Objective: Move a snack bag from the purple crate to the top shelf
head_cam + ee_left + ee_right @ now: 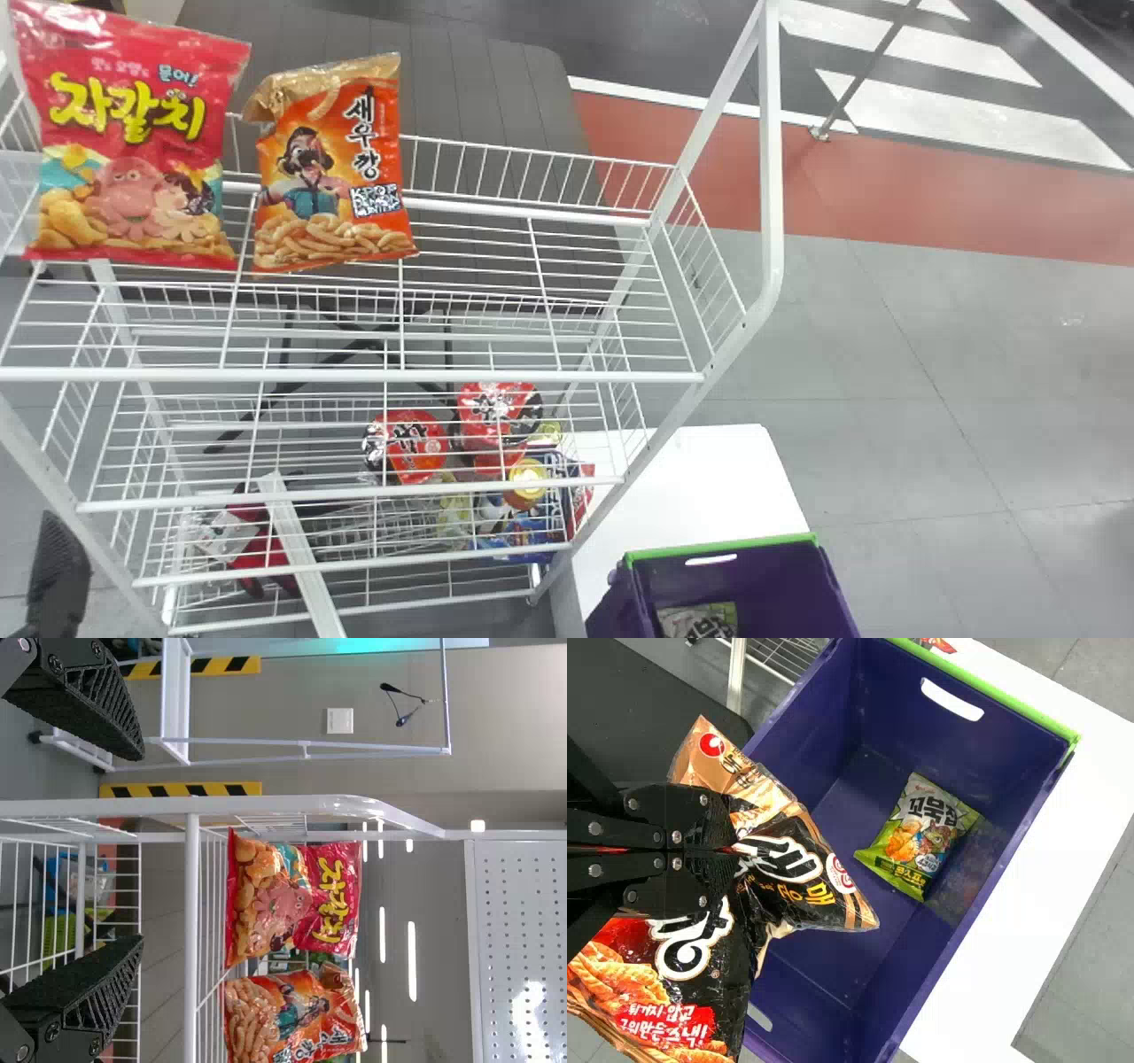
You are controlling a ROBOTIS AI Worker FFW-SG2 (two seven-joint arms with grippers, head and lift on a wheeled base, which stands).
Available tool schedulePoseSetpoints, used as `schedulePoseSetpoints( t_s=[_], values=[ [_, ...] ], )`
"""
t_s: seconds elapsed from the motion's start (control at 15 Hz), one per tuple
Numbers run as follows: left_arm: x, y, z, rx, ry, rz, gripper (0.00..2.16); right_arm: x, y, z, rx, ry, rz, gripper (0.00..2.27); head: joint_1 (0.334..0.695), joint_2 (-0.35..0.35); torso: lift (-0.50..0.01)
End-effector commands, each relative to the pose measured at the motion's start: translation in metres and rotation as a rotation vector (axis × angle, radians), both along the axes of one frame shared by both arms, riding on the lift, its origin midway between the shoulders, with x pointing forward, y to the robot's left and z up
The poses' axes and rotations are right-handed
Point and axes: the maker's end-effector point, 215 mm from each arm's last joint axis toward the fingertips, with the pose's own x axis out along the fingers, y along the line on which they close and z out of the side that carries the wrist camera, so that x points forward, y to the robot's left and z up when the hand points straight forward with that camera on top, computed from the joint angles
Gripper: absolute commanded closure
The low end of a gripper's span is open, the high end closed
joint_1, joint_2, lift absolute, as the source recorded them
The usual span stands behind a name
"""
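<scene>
Right pincer (733, 849) is pinching the black snack bag (700, 943) over the purple crate (753, 585), near right, left pincer (143, 846) hanging spread; grasp seemingly done, next move calling for lifting high and leftward onto the top shelf (496, 376), right of the orange bag (332, 177).

Two bags (335, 168) on top shelf (532, 377); crate (780, 580) right of rack (771, 142).

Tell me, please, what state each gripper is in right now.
Left gripper: open, nothing between its fingers.
Right gripper: closed, holding a black-and-tan snack bag.
</scene>
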Motion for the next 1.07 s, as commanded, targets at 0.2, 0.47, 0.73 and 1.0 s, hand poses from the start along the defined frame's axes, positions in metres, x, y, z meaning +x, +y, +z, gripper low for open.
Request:
schedulePoseSetpoints(
  t_s=[0.2, 0.47, 0.73, 1.0],
  values=[
    [-0.009, 0.004, 0.012, -0.001, -0.016, 0.012, 0.08, 0.008, -0.002, 0.0, -0.008, -0.018, 0.012, 2.25, 0.695, -0.35, 0.005],
    [-0.014, 0.002, 0.02, -0.002, -0.028, 0.007, 0.08, 0.005, -0.004, -0.001, -0.013, -0.028, 0.008, 2.25, 0.695, -0.35, 0.01],
    [-0.015, -0.005, 0.021, -0.002, -0.03, -0.001, 0.08, 0.019, -0.001, 0.005, -0.005, -0.11, 0.005, 2.25, 0.695, -0.35, 0.01],
    [-0.017, -0.009, 0.016, -0.005, -0.018, -0.001, 0.08, 0.043, 0.027, 0.021, 0.092, -0.221, -0.007, 2.25, 0.695, -0.35, 0.0]
  ],
)
